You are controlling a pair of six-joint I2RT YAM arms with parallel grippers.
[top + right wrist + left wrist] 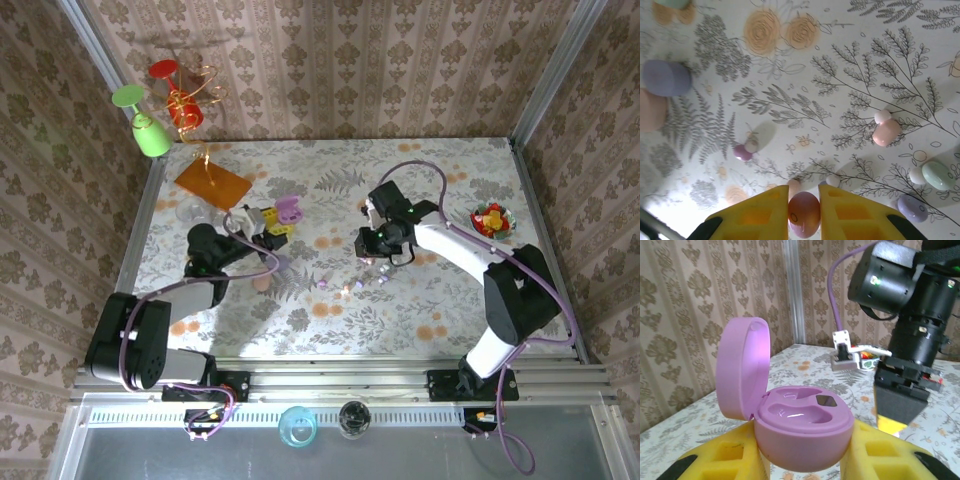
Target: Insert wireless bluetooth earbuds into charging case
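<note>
Wrist views reveal left gripper (802, 454) clamped on open purple case (801, 421), right gripper (804, 206) pinching a pink earbud (804, 217).

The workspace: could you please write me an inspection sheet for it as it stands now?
Surface: floral table.
Job's things: purple charging case, lid open, wells look empty; pink earbud, green earbud and purple earbud loose on the table.
Clutter: bowl of sweets, orange sheet, closed lilac case.
Grippers: left gripper shut on the charging case; right gripper shut on a held earbud.
Cables: right arm's cable loops above the arm; left arm's cable runs along it.
Surroundings: patterned walls; green glass and red glass at the far left corner.
</note>
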